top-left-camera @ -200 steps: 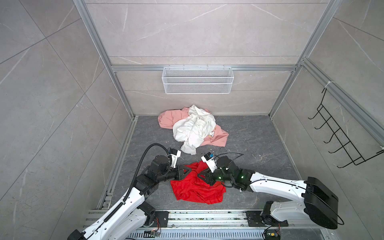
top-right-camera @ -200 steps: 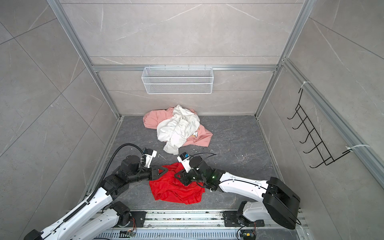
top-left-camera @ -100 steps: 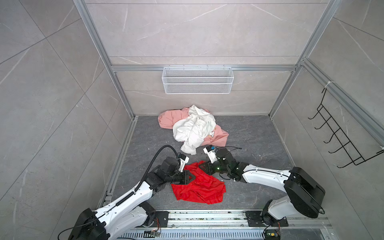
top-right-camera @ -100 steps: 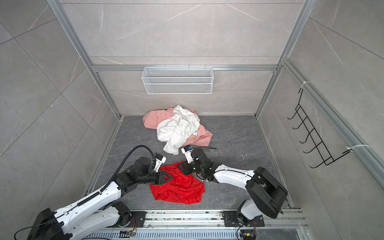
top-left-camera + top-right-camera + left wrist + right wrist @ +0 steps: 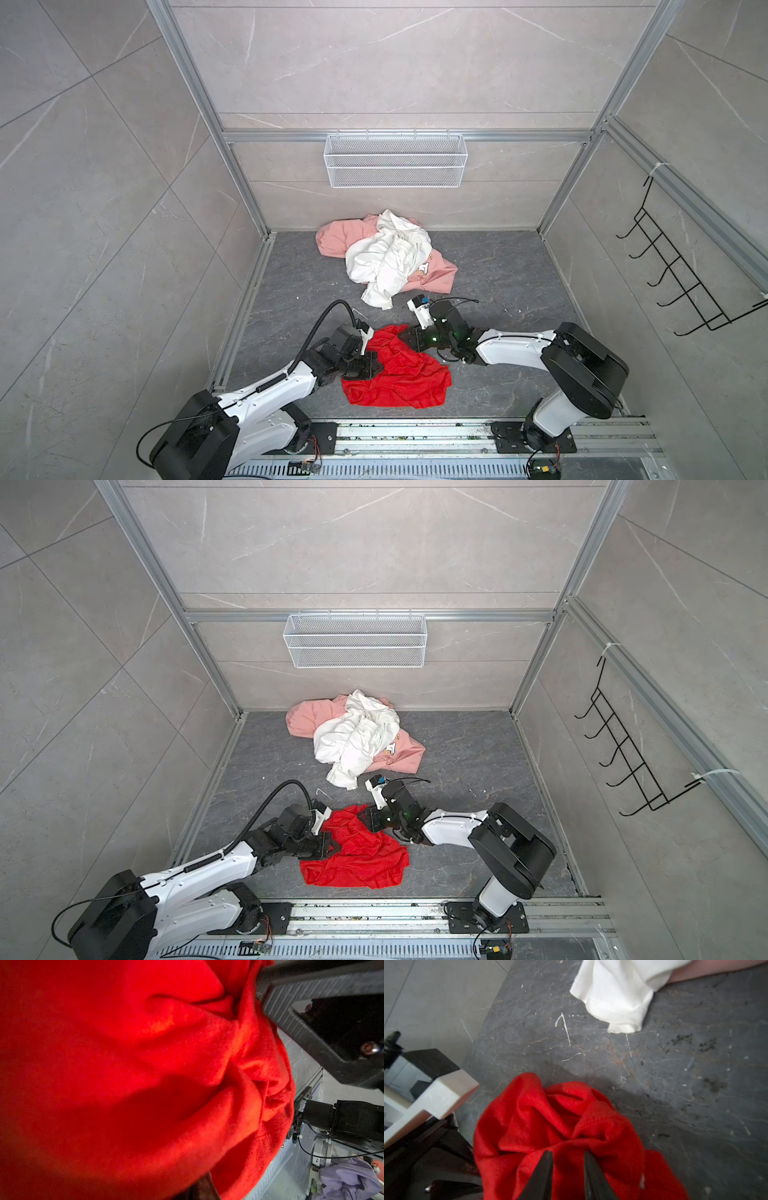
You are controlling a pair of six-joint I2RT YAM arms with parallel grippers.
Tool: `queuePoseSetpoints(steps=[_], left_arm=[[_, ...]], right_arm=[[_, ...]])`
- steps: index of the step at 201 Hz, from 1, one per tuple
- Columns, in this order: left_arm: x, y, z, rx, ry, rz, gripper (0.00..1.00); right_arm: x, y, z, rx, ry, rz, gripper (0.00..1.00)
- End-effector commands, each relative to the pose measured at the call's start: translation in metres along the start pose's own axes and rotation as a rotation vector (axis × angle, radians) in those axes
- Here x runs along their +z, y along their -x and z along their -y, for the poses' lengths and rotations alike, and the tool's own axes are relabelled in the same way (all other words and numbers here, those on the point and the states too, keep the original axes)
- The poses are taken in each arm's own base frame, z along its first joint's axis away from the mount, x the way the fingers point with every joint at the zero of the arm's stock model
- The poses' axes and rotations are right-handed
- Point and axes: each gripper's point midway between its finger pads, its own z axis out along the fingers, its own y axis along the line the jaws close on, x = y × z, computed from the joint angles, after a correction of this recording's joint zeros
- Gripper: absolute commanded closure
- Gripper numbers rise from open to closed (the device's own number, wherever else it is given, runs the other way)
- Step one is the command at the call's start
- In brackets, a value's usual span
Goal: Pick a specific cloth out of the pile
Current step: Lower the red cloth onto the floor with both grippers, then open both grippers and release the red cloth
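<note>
The cloth (image 5: 399,378) (image 5: 357,862) is bright red and lies crumpled on the dark floor, apart from the pile and nearer the front. My left gripper (image 5: 371,365) (image 5: 330,848) is shut on its left edge. Red fabric (image 5: 145,1064) fills the left wrist view, where one dark fingertip (image 5: 204,1188) shows. My right gripper (image 5: 409,336) (image 5: 368,816) (image 5: 568,1159) is shut on a bunched fold of the cloth (image 5: 550,1122) at its far corner. The pile's white garment (image 5: 390,257) (image 5: 616,991) lies on the pale pink one (image 5: 336,237) by the back wall.
A white wire basket (image 5: 395,160) hangs on the back wall. A black hook rack (image 5: 681,282) is fixed to the right wall. A metal rail (image 5: 457,432) runs along the front, and aluminium frame posts stand at the corners.
My left gripper has shut on the cloth's left edge and moved a little toward the front. The right gripper keeps its hold and has shifted slightly.
</note>
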Motion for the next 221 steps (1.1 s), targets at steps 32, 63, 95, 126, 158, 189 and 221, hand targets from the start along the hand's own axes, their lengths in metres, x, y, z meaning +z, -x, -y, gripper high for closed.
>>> queuePoseSetpoints(steps=[32, 63, 95, 126, 158, 189, 221], left_arm=[[0.01, -0.008, -0.021, -0.052, 0.056, -0.001, 1.0], [0.01, -0.011, -0.023, -0.054, 0.057, -0.005, 1.0], [0.005, -0.008, -0.021, -0.052, 0.057, 0.013, 1.0], [-0.012, 0.006, -0.005, -0.018, 0.058, 0.053, 0.98], [-0.04, 0.027, 0.014, 0.027, 0.065, 0.128, 0.89], [-0.069, 0.05, 0.028, 0.087, 0.111, 0.212, 0.74], [-0.102, 0.075, 0.026, 0.154, 0.249, 0.301, 0.38]], right_arm=[[0.006, -0.031, 0.036, 0.079, -0.073, -0.021, 0.71], [0.005, -0.029, 0.033, 0.081, -0.06, -0.008, 0.71], [-0.004, -0.014, 0.02, 0.066, -0.034, 0.027, 0.71], [-0.028, 0.017, -0.002, 0.031, -0.012, 0.097, 0.7], [-0.065, 0.05, -0.014, -0.034, -0.068, 0.198, 0.7], [-0.103, 0.077, -0.013, -0.092, -0.171, 0.287, 0.7], [-0.145, 0.097, 0.008, -0.152, -0.371, 0.395, 0.64]])
